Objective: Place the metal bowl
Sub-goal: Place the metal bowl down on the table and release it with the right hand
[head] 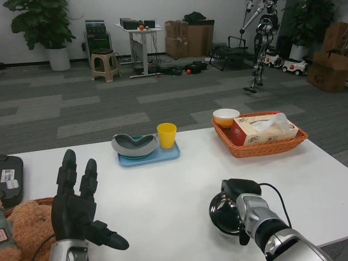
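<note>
So the right hand (pixel 238 197) is holding the metal bowl (pixel 224 215) low over the near right part of the table (pixel 179 185), maybe already touching it, can't tell from this angle. The fingers are wrapping over the right rim from above, which makes sense to me: a shiny, thin-walled bowl is slippery, so hooking the rim is giving it a surer hold than squeezing the sides. The left hand (pixel 76 209) is sitting out at the near left, fingers spread and pointing up, holding nothing, probably just staying clear so it isn't bumping anything. Farther back a blue tray (pixel 171 154) is carrying a grey dish (pixel 134 145) and a yellow cup (pixel 167 135), and a wicker basket (pixel 261 149) on the right is holding a tissue box (pixel 261 132) and a small white bowl (pixel 225 117). Both are well apart from the metal bowl, so my guess is it's going down on open tabletop right where it is. If so, the task is looking nearly done, and what's left is setting it flat and letting go without dragging it. A brown plush toy (pixel 27 223) is poking in at the bottom left.
</note>
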